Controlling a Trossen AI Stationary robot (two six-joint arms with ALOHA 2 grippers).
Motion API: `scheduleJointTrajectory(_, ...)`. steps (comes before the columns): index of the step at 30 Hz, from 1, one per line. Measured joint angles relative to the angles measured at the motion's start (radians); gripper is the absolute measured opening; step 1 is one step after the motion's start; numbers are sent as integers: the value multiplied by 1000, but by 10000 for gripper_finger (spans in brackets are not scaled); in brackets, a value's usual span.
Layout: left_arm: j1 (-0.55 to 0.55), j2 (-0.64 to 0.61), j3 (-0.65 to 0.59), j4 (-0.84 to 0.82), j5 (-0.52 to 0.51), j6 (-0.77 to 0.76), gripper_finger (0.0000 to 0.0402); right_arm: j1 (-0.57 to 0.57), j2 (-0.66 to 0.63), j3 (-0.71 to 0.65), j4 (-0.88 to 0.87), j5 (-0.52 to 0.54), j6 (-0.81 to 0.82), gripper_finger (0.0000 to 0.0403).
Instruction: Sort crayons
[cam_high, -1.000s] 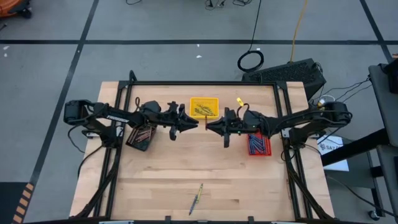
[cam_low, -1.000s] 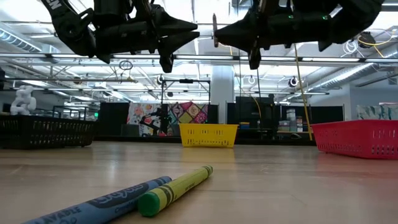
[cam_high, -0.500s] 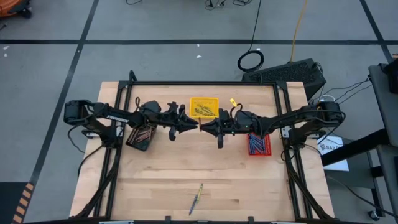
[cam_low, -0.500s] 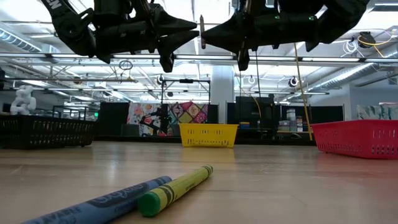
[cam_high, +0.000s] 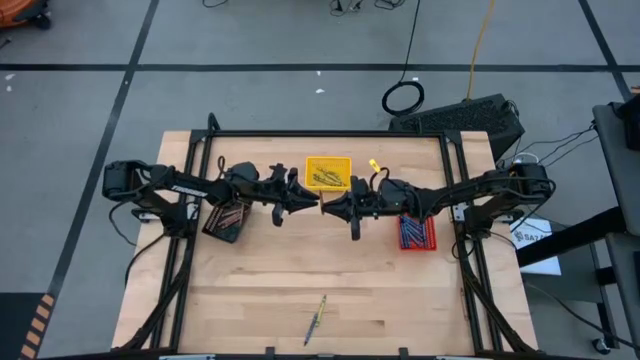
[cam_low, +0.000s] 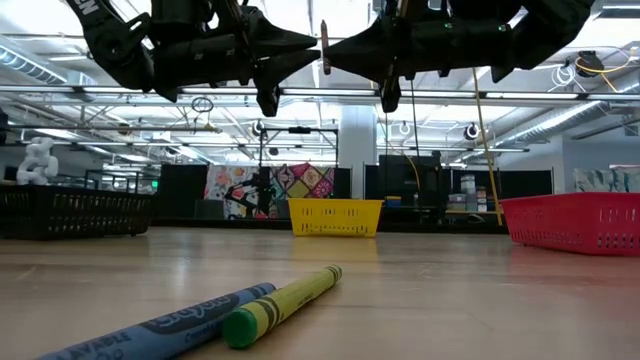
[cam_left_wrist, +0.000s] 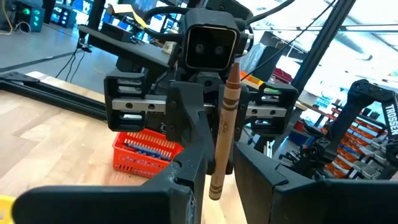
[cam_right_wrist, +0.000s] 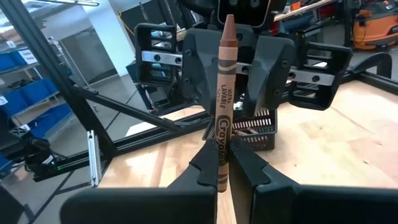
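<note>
From above, the two arms meet nose to nose over the middle of the counter (cam_high: 300, 280), just in front of the yellow tray (cam_high: 328, 172); the left pincer (cam_high: 312, 201) and right pincer (cam_high: 326, 206) nearly touch, with a black tray (cam_high: 226, 217) beside the left arm, a red tray (cam_high: 417, 233) beside the right, and two loose crayons (cam_high: 317, 319) lying near the front edge. In the low view, a blue crayon (cam_low: 160, 325) and a yellow crayon (cam_low: 282, 304) lie side by side on the wood, both pincers high overhead. The left wrist view shows the left pincer's fingers (cam_left_wrist: 186, 180) apart, a brown crayon (cam_left_wrist: 224, 129) upright between them. The right wrist view shows the right pincer (cam_right_wrist: 222, 169) clamped on that crayon's lower end.
</note>
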Motion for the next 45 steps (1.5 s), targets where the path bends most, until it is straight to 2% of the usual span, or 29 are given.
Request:
scheduleJointTrajectory(13,2,0,0,-4,-23,6,86,0,0,0,6,1,0,0)
scheduleJointTrajectory(20,-3,0,15,3,17,6,86,-6,0,0,6,2,0,0)
scheduleJointTrajectory(28,-4,0,27,-30,-25,6,86,-5,0,0,14,2,0,0)
scheduleJointTrajectory(45,-5,0,27,-26,-18,6,86,-5,0,0,14,5,0,0)
